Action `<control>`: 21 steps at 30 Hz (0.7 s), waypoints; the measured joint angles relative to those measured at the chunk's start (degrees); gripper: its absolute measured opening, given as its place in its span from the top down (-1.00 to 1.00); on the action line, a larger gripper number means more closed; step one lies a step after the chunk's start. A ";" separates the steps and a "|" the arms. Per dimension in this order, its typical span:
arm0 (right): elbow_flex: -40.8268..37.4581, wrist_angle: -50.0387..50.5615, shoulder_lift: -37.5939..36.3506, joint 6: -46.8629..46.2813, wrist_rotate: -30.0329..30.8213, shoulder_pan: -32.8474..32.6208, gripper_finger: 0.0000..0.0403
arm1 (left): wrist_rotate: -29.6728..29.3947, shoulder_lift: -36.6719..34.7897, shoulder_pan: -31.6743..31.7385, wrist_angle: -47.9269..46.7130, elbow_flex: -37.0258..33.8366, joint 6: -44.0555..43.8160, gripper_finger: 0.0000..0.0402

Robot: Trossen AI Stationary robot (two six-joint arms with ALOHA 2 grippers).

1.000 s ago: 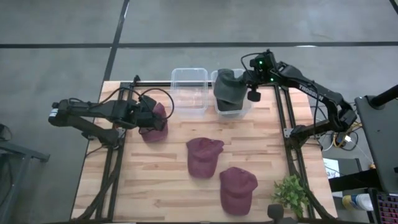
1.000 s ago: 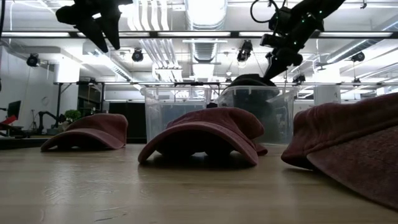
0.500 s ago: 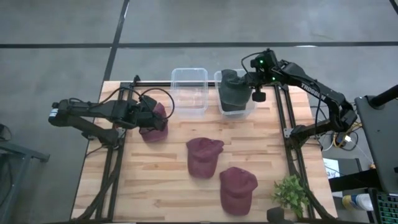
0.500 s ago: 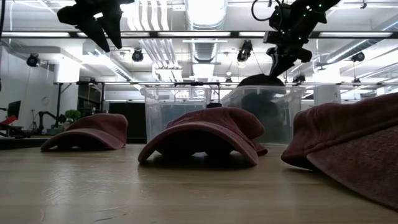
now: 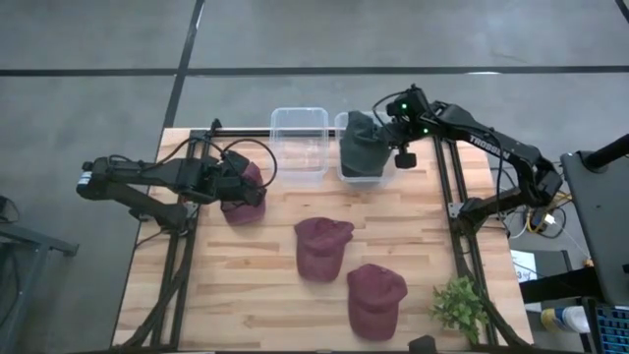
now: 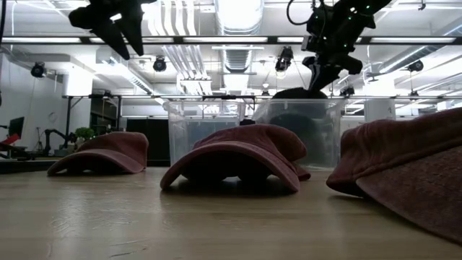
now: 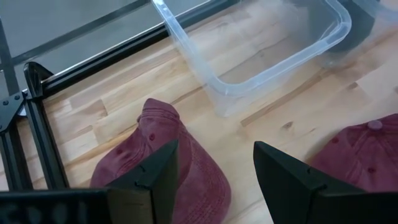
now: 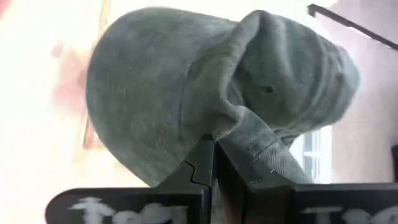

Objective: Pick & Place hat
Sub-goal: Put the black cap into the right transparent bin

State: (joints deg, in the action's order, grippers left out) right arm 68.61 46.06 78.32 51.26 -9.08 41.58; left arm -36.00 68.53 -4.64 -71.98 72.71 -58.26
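A dark grey-green hat (image 5: 360, 147) sits over the right clear bin (image 5: 344, 177). In the low view its top (image 6: 296, 93) rises above the rim and its lower part shows through the bin wall. My right gripper (image 5: 386, 136) (image 6: 318, 81) (image 8: 214, 155) is shut on it. My left gripper (image 5: 236, 183) (image 6: 123, 40) (image 7: 214, 180) hovers open above a maroon hat (image 5: 246, 197) (image 7: 186, 174) that lies on the table near the left edge, touching nothing. Two more maroon hats (image 5: 322, 246) (image 5: 375, 298) lie on the table. My right gripper pinches a bunched fold of the grey-green hat's cloth (image 8: 233, 127) between its two shut fingers. It comes slanting down from the table's right side. The hat hangs below the fingers, its lower part inside the right bin.
A second clear bin (image 5: 300, 143) (image 7: 267, 56) stands left of the hat's bin, at the far edge. A small green plant (image 5: 458, 305) stands at the near right corner. Dark frame rails run along the table's left and right sides.
My right gripper, still shut on the grey-green hat, swung slightly toward the table's right edge and then back to the left over the right bin. The hat moved with it and stayed hanging in the bin.
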 joint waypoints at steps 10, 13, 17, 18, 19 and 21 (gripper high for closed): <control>0.16 -0.65 3.17 0.42 1.70 -0.82 0.96 | -0.10 0.00 0.00 1.49 0.00 1.16 0.02; 0.16 -0.63 3.17 0.44 1.61 -0.85 0.96 | -0.10 0.00 0.00 1.48 0.00 1.22 0.02; -0.37 -0.79 3.21 1.12 1.35 -0.85 0.96 | -0.10 0.00 0.00 1.54 0.00 1.67 0.02; -0.64 -0.91 3.33 1.43 1.28 -0.86 0.96 | -0.10 0.00 0.00 1.56 -0.01 1.66 0.02; -0.87 -1.08 3.51 1.50 1.26 -0.93 0.96 | -0.11 0.00 0.01 1.72 -0.06 1.68 0.02; -1.34 -1.33 4.04 1.67 1.00 -0.94 0.96 | -0.32 0.00 0.02 2.09 -0.30 1.69 0.02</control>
State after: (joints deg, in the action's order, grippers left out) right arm 67.28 44.73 82.36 52.93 -8.08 40.64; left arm -36.32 68.53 -4.62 -69.89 72.41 -56.58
